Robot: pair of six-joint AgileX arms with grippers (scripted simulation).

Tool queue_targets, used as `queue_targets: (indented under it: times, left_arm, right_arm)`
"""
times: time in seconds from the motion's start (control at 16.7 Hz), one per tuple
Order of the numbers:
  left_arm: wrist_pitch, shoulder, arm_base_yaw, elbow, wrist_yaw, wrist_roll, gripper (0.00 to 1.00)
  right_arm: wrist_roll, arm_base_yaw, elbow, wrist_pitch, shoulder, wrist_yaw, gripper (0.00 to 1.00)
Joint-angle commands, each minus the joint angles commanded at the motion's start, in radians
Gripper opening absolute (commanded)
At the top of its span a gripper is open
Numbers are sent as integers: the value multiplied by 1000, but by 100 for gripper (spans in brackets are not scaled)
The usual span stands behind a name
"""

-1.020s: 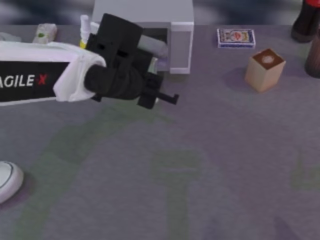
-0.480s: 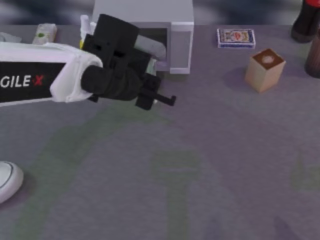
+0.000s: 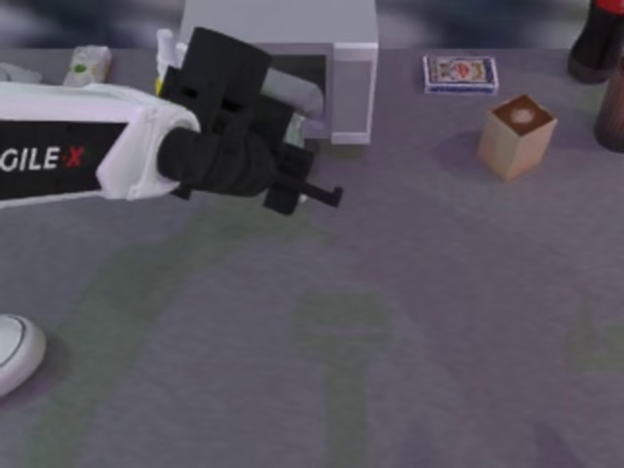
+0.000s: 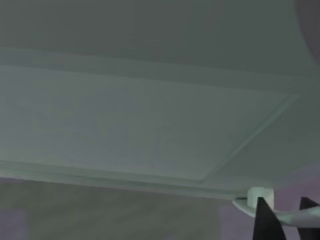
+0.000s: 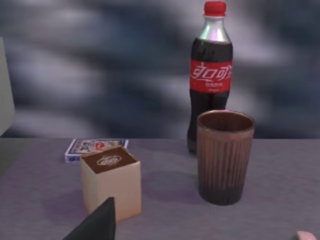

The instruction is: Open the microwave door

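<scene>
The white-grey microwave (image 3: 292,24) stands at the back middle of the table. Its door (image 3: 297,90) is swung partly outward and shows as a slanted grey edge beside the dark cavity. My left arm reaches across from the left, covering most of the door. My left gripper (image 3: 317,190) sits just in front of the oven. In the left wrist view the door panel (image 4: 150,125) fills the picture, and my left gripper (image 4: 286,216) is shut on the slim white handle (image 4: 260,197). My right arm is out of the top view; one dark finger (image 5: 100,222) shows in its wrist view, with a wide gap beside it.
To the right of the microwave lie a card pack (image 3: 459,73) and a tan box (image 3: 517,135). A cola bottle (image 3: 597,39) and a brown cup (image 3: 614,112) stand at the far right. A white round object (image 3: 15,353) sits at the left edge. Small items (image 3: 88,63) lie behind my left arm.
My left arm and gripper shifted slightly to the left a second ago, still holding the handle; over the last half second nothing has moved.
</scene>
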Motion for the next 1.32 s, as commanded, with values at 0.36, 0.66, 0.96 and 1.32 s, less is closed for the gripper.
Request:
queue_targets:
  times: [0.36,0.66,0.96,1.32]
  left_arm:
    - [0,0,0,0,0,0,0]
    - [-1,1,-9,1,8,-6,0]
    - [1,-13,9,-17,32,30,0]
    - [3,-24,24,-32,52,61,0]
  right_arm:
    - [0,0,0,0,0,0,100]
    - [0,0,0,0,0,0,100]
    - [0,0,0,0,0,0,100]
    - [0,0,0,0,0,0,100]
